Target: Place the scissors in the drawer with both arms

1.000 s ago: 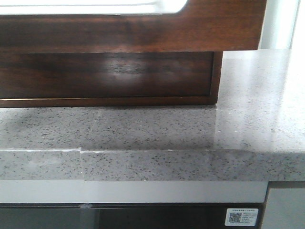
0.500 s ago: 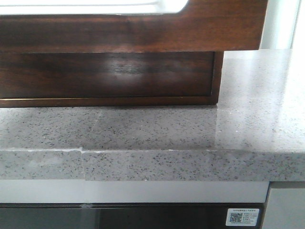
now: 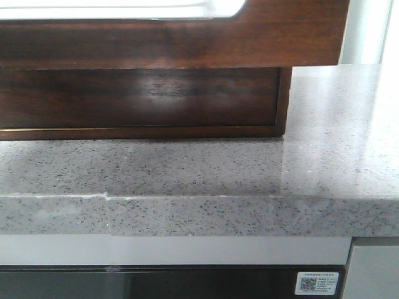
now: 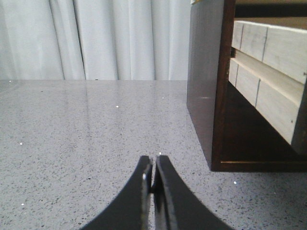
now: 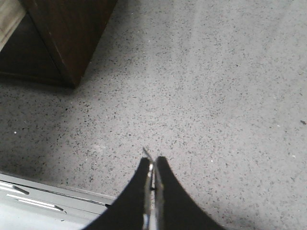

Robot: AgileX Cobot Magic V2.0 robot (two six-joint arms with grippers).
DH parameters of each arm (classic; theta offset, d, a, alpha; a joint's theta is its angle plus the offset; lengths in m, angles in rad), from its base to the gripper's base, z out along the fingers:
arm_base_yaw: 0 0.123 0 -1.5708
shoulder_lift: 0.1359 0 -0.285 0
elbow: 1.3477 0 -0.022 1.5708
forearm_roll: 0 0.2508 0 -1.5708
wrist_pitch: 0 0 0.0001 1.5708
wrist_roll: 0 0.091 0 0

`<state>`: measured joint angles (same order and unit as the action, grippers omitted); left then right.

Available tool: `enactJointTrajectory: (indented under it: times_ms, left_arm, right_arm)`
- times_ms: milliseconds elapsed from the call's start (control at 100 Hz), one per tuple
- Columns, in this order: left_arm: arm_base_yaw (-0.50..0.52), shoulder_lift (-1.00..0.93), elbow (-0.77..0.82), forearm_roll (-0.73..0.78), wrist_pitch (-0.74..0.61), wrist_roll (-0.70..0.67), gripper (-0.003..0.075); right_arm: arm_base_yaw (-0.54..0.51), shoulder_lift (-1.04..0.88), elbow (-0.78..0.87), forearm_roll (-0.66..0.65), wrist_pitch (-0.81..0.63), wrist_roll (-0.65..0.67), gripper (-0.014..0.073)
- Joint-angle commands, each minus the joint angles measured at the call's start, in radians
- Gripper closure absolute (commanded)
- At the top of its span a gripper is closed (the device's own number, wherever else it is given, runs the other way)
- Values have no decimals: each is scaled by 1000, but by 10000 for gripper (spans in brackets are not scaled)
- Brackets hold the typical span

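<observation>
While both of your arms hover low over the speckled counter point(image 3: 206, 168), the left gripper point(image 4: 153, 178) and right gripper point(image 5: 152, 168) each show their fingers pressed together, holding nothing. Beyond them, the drawer point(image 3: 187, 43) juts from the dark wood cabinet point(image 3: 143, 99). No scissors appear.

Soft daylight comes through the white curtains point(image 4: 96, 38) (their folds clear in the left wrist view). The glossy drawer point(image 3: 156, 93) front carries a pale glare patch, the speckled countertop point(image 3: 324, 143) shines at right, and dim shadow lies beneath the cabinet point(image 5: 67, 33)
</observation>
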<state>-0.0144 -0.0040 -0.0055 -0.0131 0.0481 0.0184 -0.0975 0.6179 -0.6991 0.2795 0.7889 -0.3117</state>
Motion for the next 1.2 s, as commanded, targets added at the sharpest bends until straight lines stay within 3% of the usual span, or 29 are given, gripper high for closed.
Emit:
enactJointTrajectory:
  times_ms: [0,780,900,1110,1190]
  left_arm:
    - [0,-30,37,-11,-87,-12,741]
    - [0,-30,37,-11,-87,-12,741]
    - [0,-30,37,-11,-87,-12,741]
    - [0,-30,37,-11,-87,-12,741]
    - [0,-30,37,-11,-87,-12,741]
  right_arm:
    - [-7,-2,-25,15,-63,-1,662]
    - [-1,-46,-4,-4,-94,-4,662]
    - [-1,-170,107,-17,-263,-5,662]
    - [-1,-421,436,-15,-673,-5,662]
    - [-1,-497,552,-2,-766,-5,662]
